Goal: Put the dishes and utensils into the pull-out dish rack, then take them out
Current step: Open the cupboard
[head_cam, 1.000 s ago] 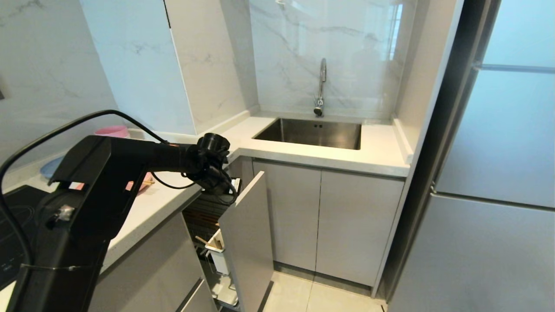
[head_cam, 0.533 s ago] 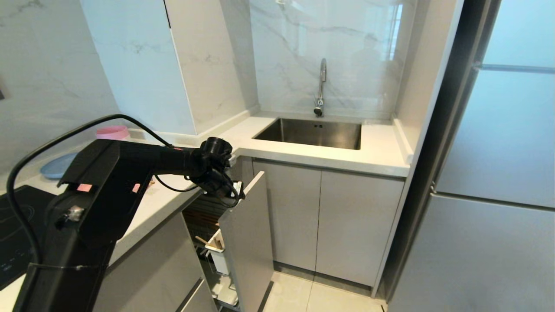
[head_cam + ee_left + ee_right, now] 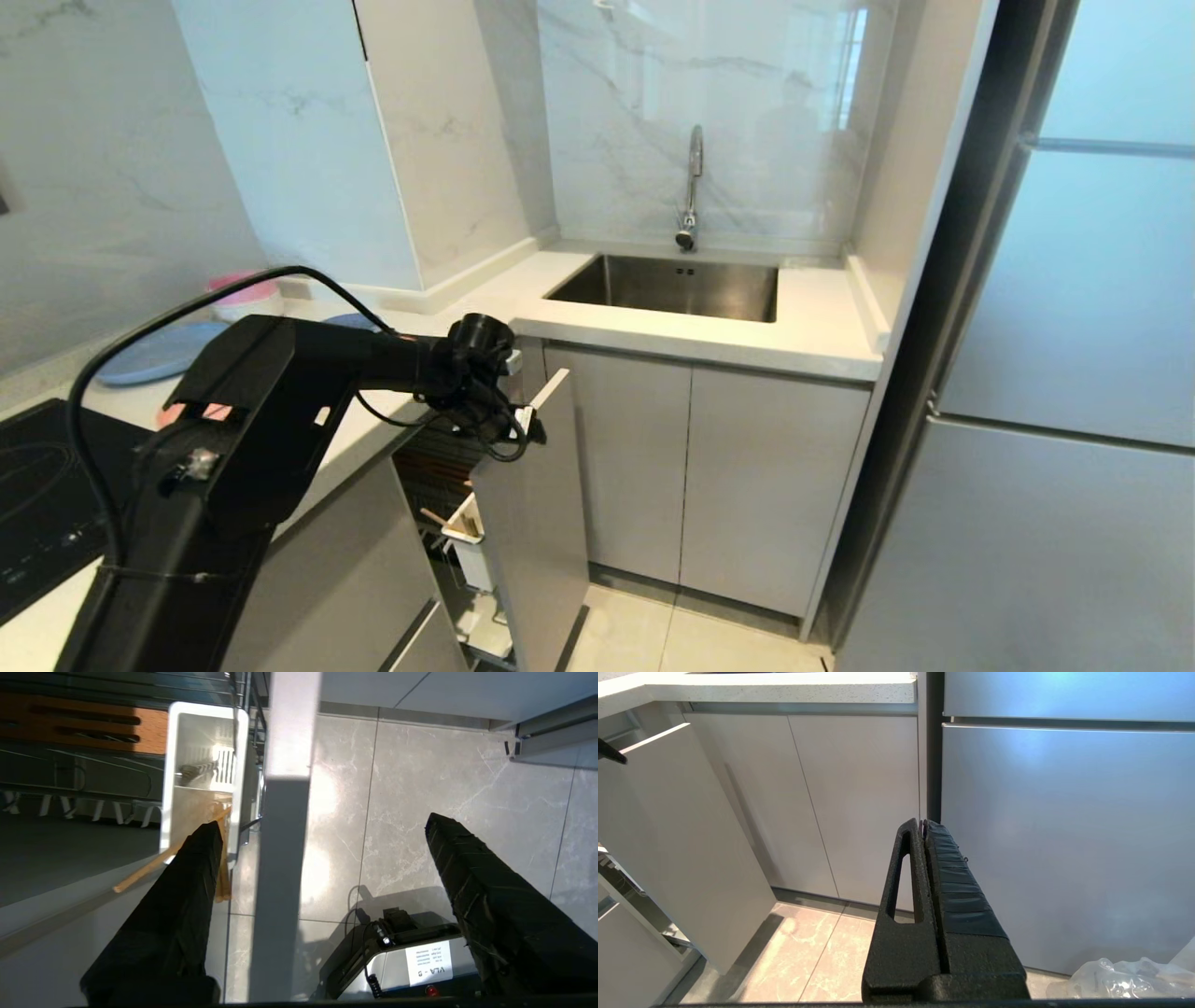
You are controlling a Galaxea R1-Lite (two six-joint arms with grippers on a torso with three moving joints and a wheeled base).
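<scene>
The pull-out dish rack [image 3: 523, 523] stands slid out from under the worktop [image 3: 653, 331], its tall light-grey front panel turned edge-on toward the sink cabinet. Behind the panel, at about 9 o'clock from it in the head view, sit the white plastic cutlery holder [image 3: 465, 541] and, above that, the dark wire basket with the wooden slotted insert [image 3: 84, 730]. The chopsticks [image 3: 173, 851] lean in the cutlery holder, their upper ends sticking out over its rim. A grey utensil lies deep in the holder's far compartment; whether it is the spoon cannot be told.

The left end effector [image 3: 523, 422] hovers over the top edge of the front panel, pointing down. Its fingers [image 3: 187, 896] are spread wide, one on each side of the panel's edge, and they hold nothing; in the left wrist view the panel runs between them without touching either.

At 9 o'clock from the rack in the head view, on the worktop behind the left arm, lie a light blue plate [image 3: 149, 355] and stacked pink and white bowls [image 3: 245, 297]. A black cooktop [image 3: 37, 495] is set into the worktop at 8 o'clock.

At 1 o'clock are the steel sink [image 3: 672, 285] and faucet [image 3: 691, 187], with the double-door cabinet [image 3: 700, 476] below. The refrigerator [image 3: 1055, 420] fills the 3 o'clock side.

The right end effector [image 3: 923, 828] hangs low before the refrigerator door, fingers pressed together and empty.
</scene>
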